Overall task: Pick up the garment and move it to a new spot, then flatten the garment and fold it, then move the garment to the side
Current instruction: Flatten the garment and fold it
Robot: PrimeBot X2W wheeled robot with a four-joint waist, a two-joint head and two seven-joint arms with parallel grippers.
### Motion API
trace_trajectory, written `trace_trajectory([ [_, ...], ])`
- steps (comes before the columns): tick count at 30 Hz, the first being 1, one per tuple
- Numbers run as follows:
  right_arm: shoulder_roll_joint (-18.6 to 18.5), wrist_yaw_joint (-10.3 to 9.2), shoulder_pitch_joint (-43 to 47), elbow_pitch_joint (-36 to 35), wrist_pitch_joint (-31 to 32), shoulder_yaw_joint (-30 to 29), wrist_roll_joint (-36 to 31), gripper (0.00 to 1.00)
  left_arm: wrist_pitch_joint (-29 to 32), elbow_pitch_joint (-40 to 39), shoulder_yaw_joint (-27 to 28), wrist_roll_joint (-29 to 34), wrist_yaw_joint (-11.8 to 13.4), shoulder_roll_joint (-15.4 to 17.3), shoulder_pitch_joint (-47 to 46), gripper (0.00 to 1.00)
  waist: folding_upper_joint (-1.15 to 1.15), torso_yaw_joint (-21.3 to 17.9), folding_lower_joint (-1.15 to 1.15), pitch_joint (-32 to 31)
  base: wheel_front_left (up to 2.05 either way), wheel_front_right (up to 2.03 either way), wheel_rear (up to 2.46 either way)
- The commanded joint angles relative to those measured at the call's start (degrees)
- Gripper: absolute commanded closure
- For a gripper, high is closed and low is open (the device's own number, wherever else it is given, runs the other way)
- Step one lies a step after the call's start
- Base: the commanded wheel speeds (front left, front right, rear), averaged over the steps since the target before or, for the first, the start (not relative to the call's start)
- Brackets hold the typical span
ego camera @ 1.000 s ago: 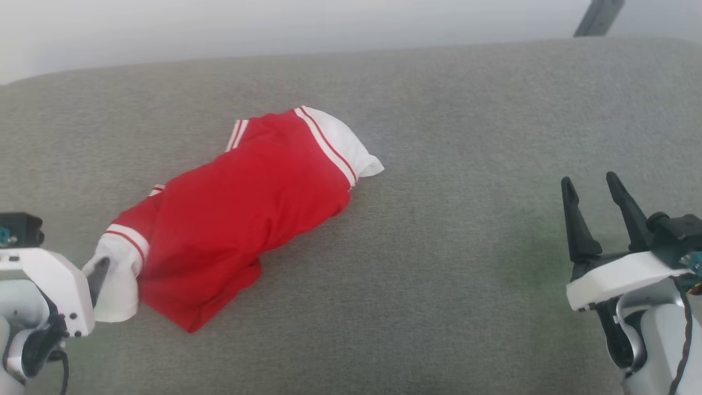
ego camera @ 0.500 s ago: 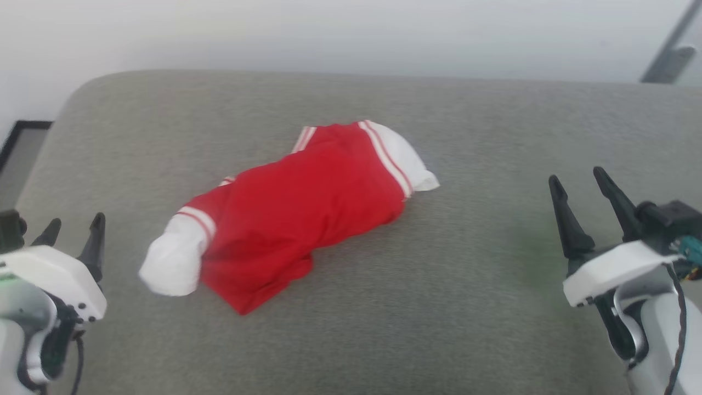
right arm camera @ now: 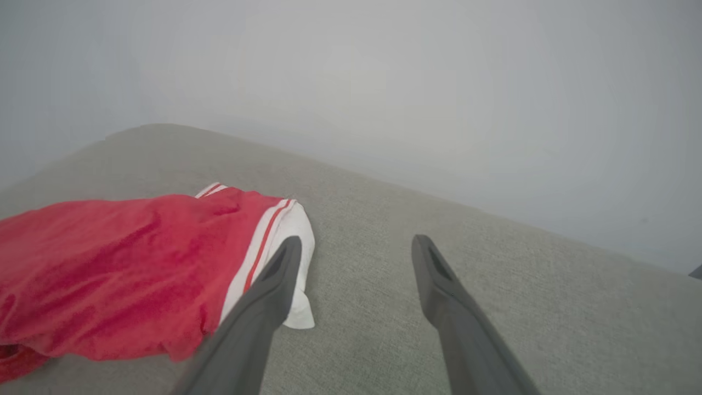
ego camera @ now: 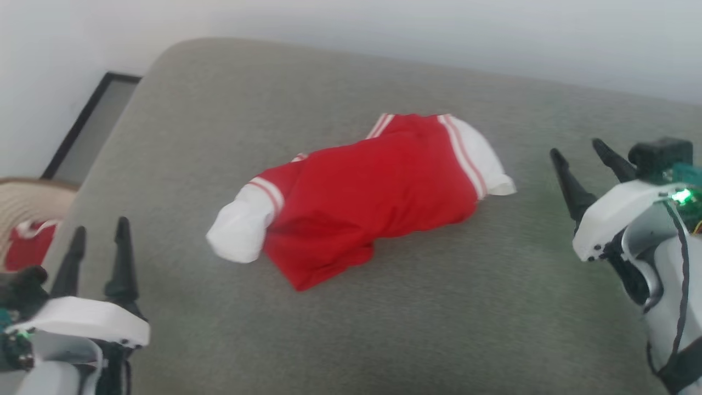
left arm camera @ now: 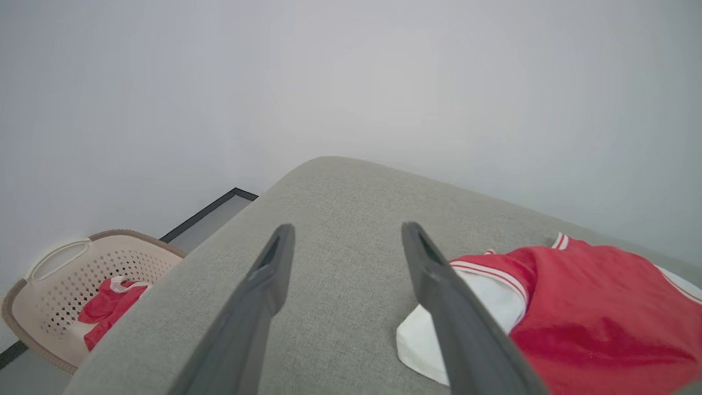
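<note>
Garment [ego camera: 373,192] lies bunched up on the grey table top, between left claw [ego camera: 101,226] and right claw [ego camera: 576,147], both spread wide and empty. Flattening it seems next: grasp an edge and spread it out.

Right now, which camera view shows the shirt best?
The head view: the whole shirt lies on the grey table top, both white sleeves visible. The left wrist view gives one sleeve and part of the red body. The right wrist view gives the other sleeve, the body cut by the edge.
</note>
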Motion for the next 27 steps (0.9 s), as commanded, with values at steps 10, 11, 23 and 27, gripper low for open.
trace_trajectory([
  [10, -4.32, 0.01, -7.86, 8.46, 9.71, 8.96, 6.07, 0.0, -3.76, 2.73, -1.42, 0.52, -2.78, -5.44, -1.1, 0.0, 0.0, 6.07, 0.0, 4.18, 0.0, 0.0, 0.0],
  [11, -4.63, 0.02, -8.52, 9.2, 10.68, 9.76, 6.73, 0.0, -3.94, 3.11, -1.5, 0.64, -3.03, -5.99, -1.53, 0.0, 0.0, 6.47, 0.0, 4.49, 0.0, 0.0, 0.0],
  [23, -6.0, 0.01, -14.75, 19.74, 24.68, 20.48, 14.77, 0.83, -4.4, 7.22, -0.62, 2.95, -6.78, -10.3, -4.7, 0.0, 0.0, 8.61, 0.0, 7.1, 0.0, 0.0, 0.0],
  [27, -6.26, -0.04, -17.52, 21.27, 26.4, 22.41, 16.91, 1.0, -4.42, 7.99, 0.45, 3.69, -7.92, -10.93, -5.22, 0.0, 0.0, 8.28, 0.0, 6.94, 0.0, 0.0, 0.0],
])
